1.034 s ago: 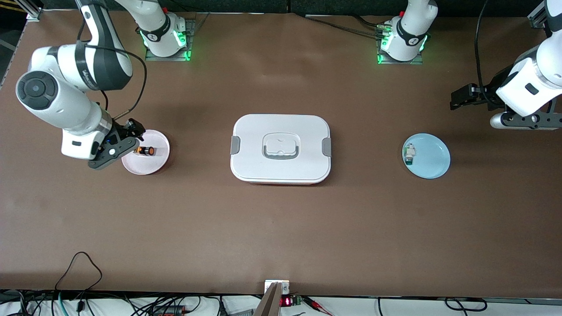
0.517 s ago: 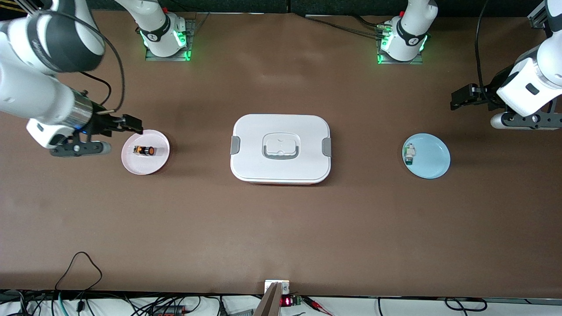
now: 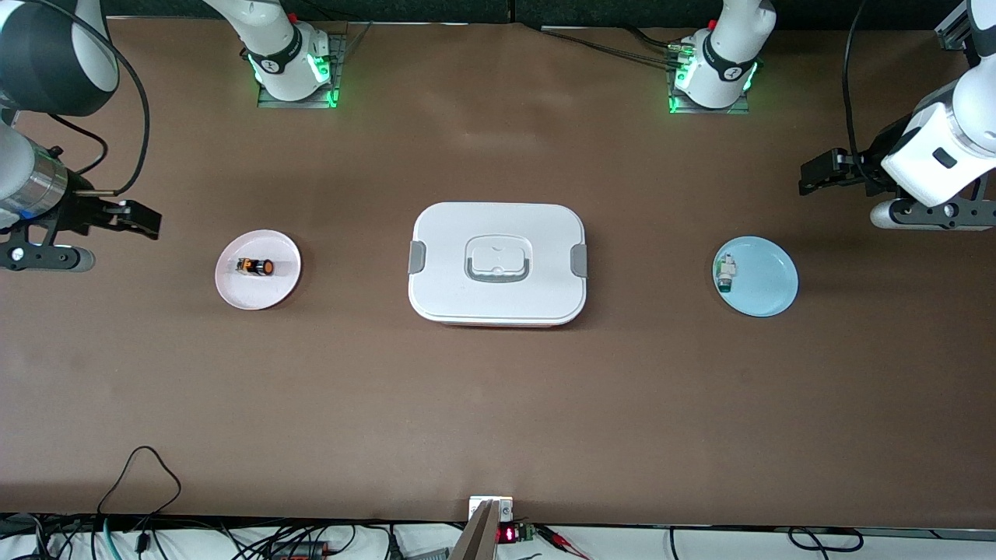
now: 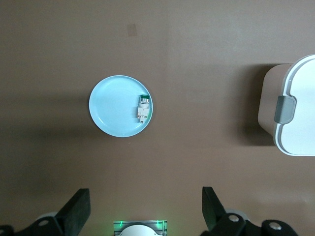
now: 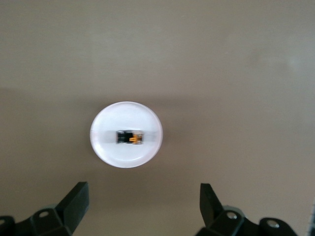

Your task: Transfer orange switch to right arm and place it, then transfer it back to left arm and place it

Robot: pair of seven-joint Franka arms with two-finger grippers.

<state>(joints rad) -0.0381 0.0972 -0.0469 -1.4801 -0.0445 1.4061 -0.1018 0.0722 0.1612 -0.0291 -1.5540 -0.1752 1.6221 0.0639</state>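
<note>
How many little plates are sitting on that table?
2. A pink plate holding the orange switch lies toward the right arm's end; a blue plate with a small white part lies toward the left arm's end. None seems hidden.

- Right arm: rises from its base at upper left of the front view and sweeps out to the frame's left edge, the wrist at mid-left.
- Right gripper (image 3: 128,218): points toward frame centre, above the table, fingers (image 5: 74,204) spread wide, nothing between them.
- Left arm: enters at the right edge, upper part of the frame, and waits.
- Left gripper (image 3: 817,175): points toward frame centre, fingers (image 4: 76,211) wide apart, empty.
</note>
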